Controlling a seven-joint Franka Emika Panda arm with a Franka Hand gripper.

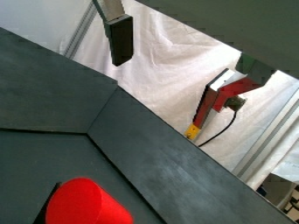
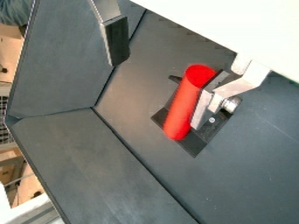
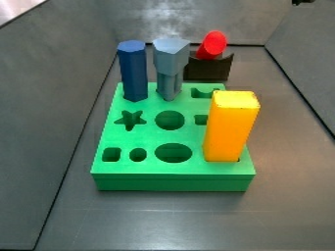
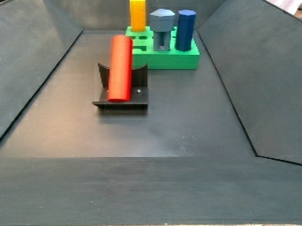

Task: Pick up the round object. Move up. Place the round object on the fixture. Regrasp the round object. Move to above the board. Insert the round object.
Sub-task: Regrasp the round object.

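— Looking at a wrist view, I see one finger (image 1: 119,39) of the gripper (image 1: 176,52) hanging in the air, with the red peg (image 1: 84,203) low at the edge. Nothing sits at that pad.

— And the opposite finger?

— In a wrist view I make out one dark pad (image 2: 115,41) and a pale part on the far side; the gap between looks wide, so I judge the fingers spread and empty. The red peg leans on the fixture (image 2: 201,122), well below the gripper.

— What do the side views give you?

— In a side view the red peg (image 3: 214,42) rests on the dark fixture (image 3: 210,69) behind the green board (image 3: 170,157). In a side view it lies propped along the fixture (image 4: 122,99), the board (image 4: 165,55) beyond. I judge the placing done; next comes the regrasp, which calls for descending and closing on the peg.
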